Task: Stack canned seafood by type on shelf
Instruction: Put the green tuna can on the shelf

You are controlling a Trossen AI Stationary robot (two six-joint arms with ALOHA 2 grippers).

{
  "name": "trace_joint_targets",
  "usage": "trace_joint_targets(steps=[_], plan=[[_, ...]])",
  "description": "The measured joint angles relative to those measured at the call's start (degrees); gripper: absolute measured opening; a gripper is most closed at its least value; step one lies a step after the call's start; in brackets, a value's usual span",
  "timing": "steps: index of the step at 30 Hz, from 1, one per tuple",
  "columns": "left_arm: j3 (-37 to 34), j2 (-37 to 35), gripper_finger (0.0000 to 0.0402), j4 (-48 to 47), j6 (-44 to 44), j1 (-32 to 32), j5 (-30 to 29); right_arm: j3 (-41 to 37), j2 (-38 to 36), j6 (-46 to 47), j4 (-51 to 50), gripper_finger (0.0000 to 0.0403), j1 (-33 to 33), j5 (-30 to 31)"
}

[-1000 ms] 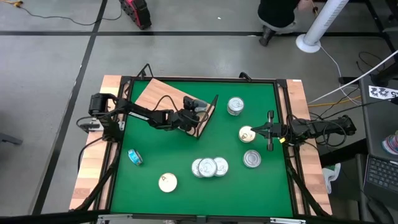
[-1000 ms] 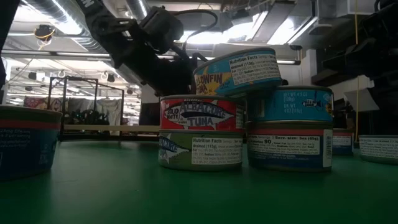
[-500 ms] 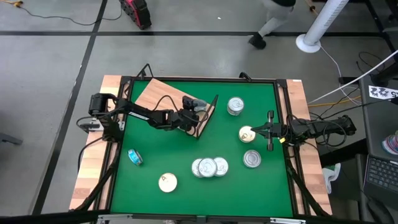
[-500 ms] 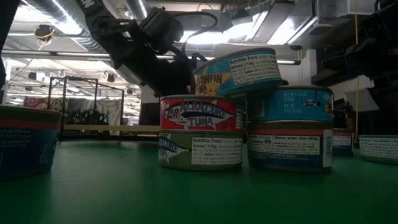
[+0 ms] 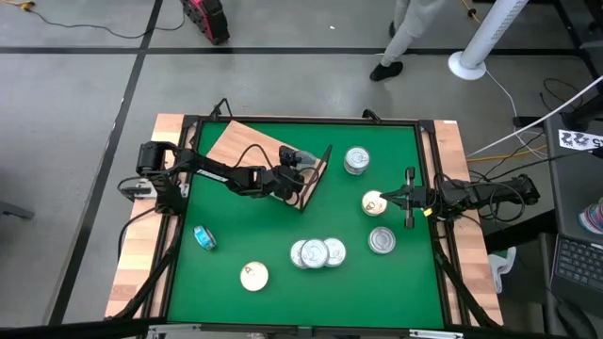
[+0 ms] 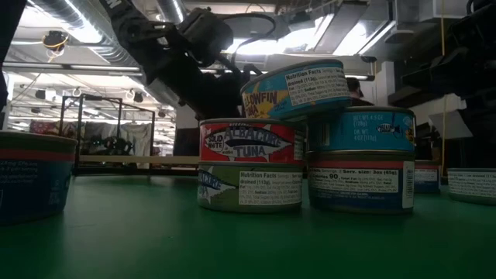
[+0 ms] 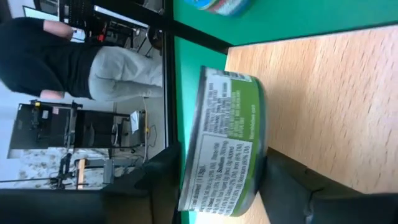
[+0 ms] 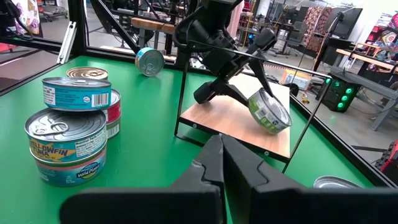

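One green-labelled can (image 7: pixel 227 143) is positioned on the shelf (image 5: pixel 247 141), upper centre-left, between the parted fingers of the left gripper (image 5: pixel 292 162). Remaining cans (image 5: pixel 317 252) are scattered below. The right gripper (image 5: pixel 388 199) is closed, empty.

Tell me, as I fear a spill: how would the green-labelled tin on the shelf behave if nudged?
Round and seemingly tilted on edge at the left gripper, the green-labelled tin could roll or flop flat on the shelf. Its metal wall looks stiff, probably not fragile.

Grey concrete floor (image 5: pixel 283 85) surrounds the table; a person (image 5: pixel 410 33) walks past.
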Motion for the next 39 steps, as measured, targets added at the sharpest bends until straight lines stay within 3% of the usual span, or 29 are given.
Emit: trace_joint_targets(steps=[7,30,39], plan=[[0.53,-0.03,0.0237,-2.93,-0.16,-0.28,-0.29,0.00,0.00,-0.02,0.00,0.0007,0.00,0.00],[0.61,-1.07,0.0239,-5.33,-0.78,-2.51,-0.62,0.00,0.00,-0.01,-0.02,0.0007,0.00,0.00],[0.64,-4.78,0.0239,-14.84,-8.61,-2.88,2.15,0.00,-0.02,0.00,0.00,0.0007,0.00,0.03]])
